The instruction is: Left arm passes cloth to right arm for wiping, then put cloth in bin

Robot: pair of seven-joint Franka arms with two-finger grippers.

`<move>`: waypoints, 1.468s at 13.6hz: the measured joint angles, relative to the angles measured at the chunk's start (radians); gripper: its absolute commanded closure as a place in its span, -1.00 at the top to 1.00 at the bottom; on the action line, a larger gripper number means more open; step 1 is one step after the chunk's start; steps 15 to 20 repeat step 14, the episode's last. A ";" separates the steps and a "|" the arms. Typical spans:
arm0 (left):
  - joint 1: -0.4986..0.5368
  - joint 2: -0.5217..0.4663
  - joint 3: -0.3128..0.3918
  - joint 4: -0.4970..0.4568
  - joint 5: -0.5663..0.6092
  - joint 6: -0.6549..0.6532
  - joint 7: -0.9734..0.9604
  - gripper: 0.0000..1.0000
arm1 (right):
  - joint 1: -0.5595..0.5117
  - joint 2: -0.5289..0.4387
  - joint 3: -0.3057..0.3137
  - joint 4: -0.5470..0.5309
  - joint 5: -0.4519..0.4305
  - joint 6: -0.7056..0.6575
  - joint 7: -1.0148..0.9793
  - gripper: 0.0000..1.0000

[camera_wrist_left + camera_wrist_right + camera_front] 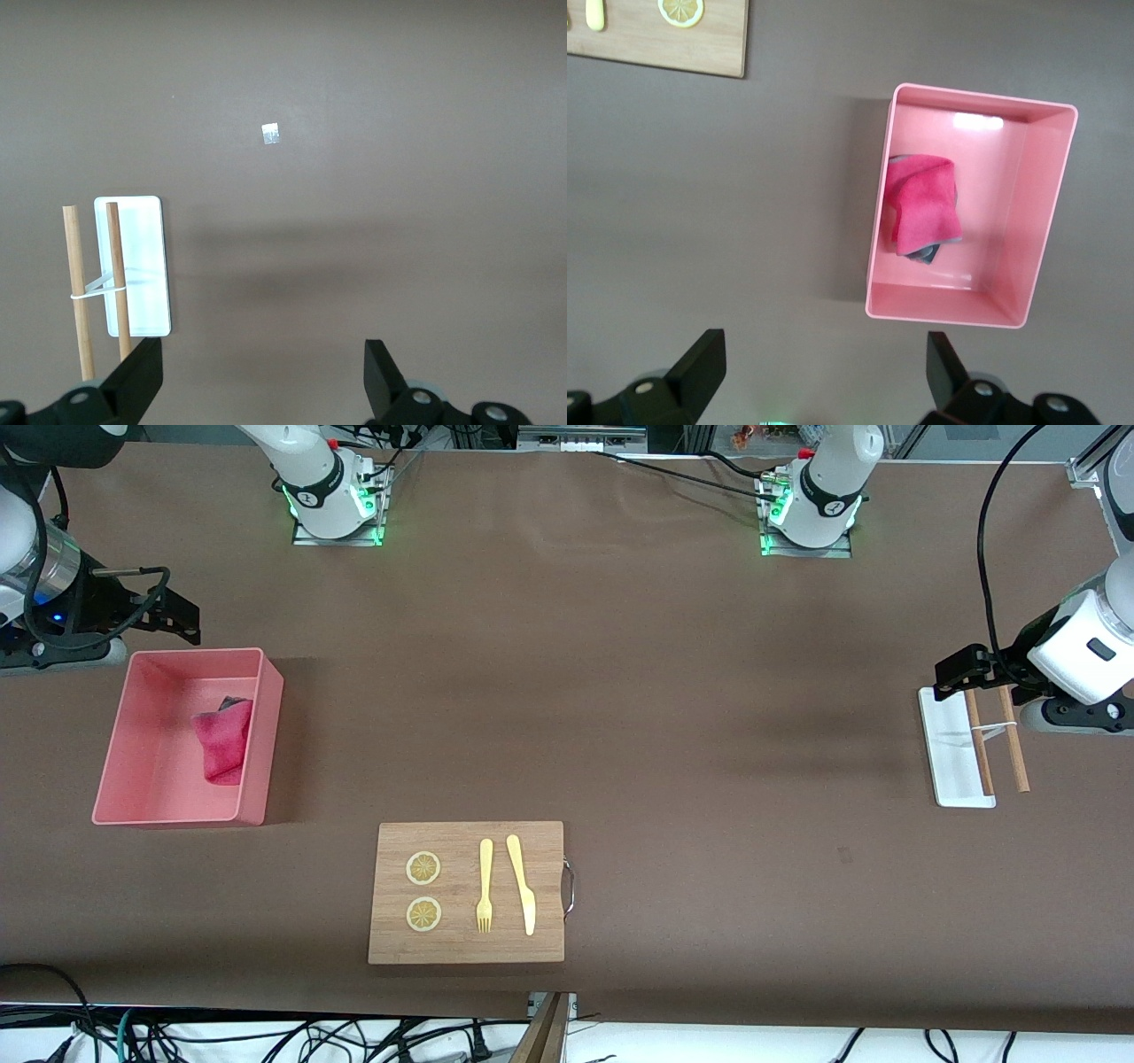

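The crimson-pink cloth (223,740) lies crumpled in the pink bin (151,753), against the wall toward the table's middle, with a bit of its grey face showing. In the right wrist view the cloth (926,204) sits in the bin (970,96) the same way. My right gripper (180,615) is open and empty, in the air beside the bin's edge that faces the robot bases, and nothing lies between its fingers in its wrist view (824,350). My left gripper (961,671) is open and empty over the white tray at the left arm's end of the table; its wrist view (263,359) shows the tray at the left side.
A wooden cutting board (461,950) with two lemon slices (423,868), a yellow fork (485,886) and a knife (522,884) lies near the front camera. A small white tray (952,753) holds banded wooden sticks (1012,740). The left wrist view shows the tray (146,266).
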 measured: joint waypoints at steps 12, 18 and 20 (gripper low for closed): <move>0.003 0.000 0.000 0.000 0.000 -0.001 0.000 1.00 | 0.000 0.001 0.000 0.005 0.025 0.018 -0.003 1.00; 0.003 0.000 0.000 0.000 0.000 -0.001 0.000 1.00 | 0.000 0.001 0.000 0.005 0.025 0.018 0.000 1.00; 0.003 0.000 0.000 0.000 0.000 -0.001 0.000 1.00 | 0.000 0.001 0.000 0.005 0.025 0.018 0.000 1.00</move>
